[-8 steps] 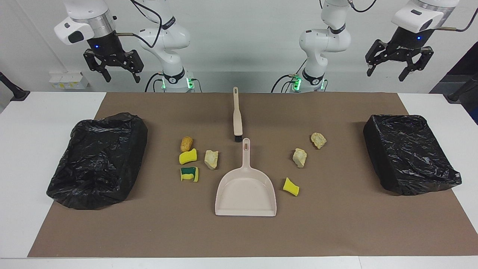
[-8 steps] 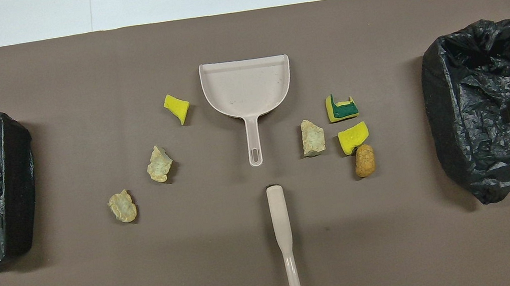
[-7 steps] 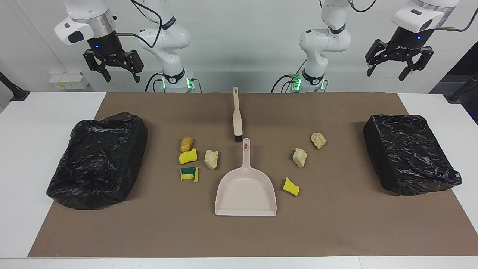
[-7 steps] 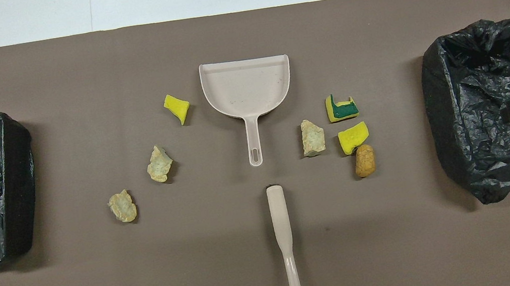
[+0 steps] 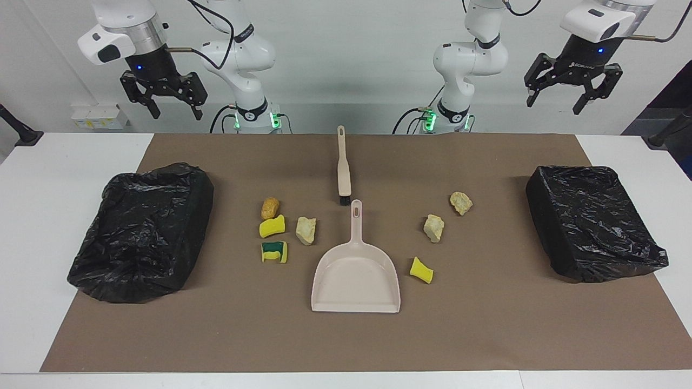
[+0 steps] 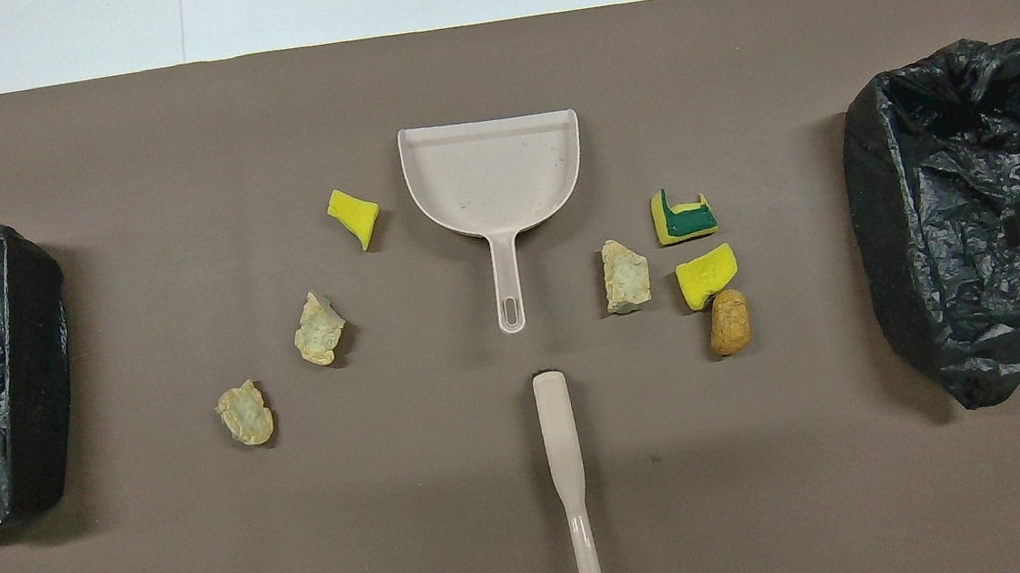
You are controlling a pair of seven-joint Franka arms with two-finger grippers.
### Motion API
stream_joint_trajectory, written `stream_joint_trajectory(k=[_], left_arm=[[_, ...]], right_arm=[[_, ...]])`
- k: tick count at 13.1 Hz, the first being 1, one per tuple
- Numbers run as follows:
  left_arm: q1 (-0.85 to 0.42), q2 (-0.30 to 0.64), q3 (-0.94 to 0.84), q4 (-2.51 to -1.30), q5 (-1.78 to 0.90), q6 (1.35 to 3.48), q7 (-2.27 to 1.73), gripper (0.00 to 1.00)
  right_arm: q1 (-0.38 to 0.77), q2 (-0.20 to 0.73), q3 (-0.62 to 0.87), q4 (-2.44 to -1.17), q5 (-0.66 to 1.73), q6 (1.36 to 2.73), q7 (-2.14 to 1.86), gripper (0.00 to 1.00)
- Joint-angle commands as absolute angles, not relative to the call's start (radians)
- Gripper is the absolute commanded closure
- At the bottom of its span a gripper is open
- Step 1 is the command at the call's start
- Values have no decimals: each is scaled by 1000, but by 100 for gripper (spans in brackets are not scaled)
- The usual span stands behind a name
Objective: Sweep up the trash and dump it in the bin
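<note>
- Facing view: two black-lined bins (image 5: 141,232) (image 5: 592,221), contents indiscernible; dustpan (image 5: 355,273) bare.
- Trash (image 5: 305,230) scattered on the brown mat (image 5: 486,324) beside dustpan and brush (image 5: 343,173).
- Left pincer (image 5: 557,102) and right pincer (image 5: 174,113) raised, fingers apart, holding nothing.

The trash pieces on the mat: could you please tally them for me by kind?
Yellow sponge pieces: 3
Pale rock-like lumps: 3
Brown bread-like lump: 1
Total: 7

White table (image 5: 65,178), brown mat (image 5: 486,324) across most of it, plain pale wall (image 5: 351,65), small white boxes (image 5: 100,116) against wall, even light.
</note>
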State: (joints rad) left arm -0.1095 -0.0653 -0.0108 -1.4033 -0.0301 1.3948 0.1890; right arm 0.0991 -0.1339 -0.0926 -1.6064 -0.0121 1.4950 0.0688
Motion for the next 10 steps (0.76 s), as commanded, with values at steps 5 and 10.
stream_joint_trajectory(k=[5,10], left_arm=[[-406,-247,-14,-1756,-38,1506,5,0],[-751,-314,-20,-2087,-38,1797,-407,0]], right_arm=[[112,-150,-84,-1646,6,1516,55,0],[127,-160,-83,-1701,34,1517,49,0]])
